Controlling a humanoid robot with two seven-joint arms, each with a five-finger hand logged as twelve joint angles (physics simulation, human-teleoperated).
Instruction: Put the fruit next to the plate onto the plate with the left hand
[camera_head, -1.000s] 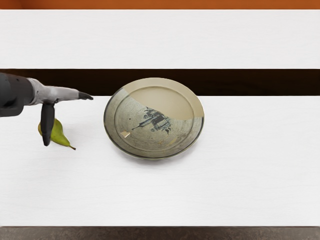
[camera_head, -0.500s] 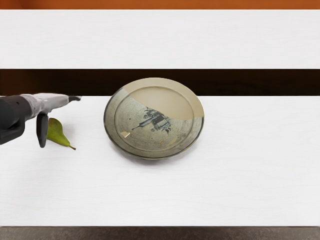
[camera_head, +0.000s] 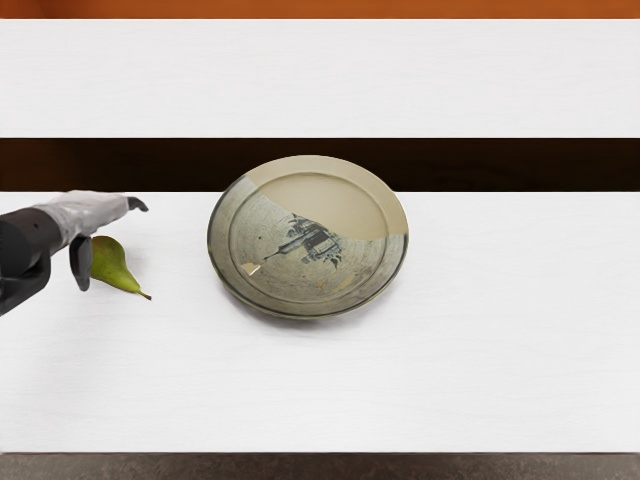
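My left hand (camera_head: 95, 213) had pulled back leftward, fingers loose, gripping nothing; the pear (camera_head: 113, 267) lay on the table (camera_head: 450, 370) left of the plate (camera_head: 216, 245); pickup, I judged, remained undone.

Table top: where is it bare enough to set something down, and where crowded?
Bare: the table right of the plate and the wide strip in front of it. Crowded: left of the plate, where the pear lies by the left hand.
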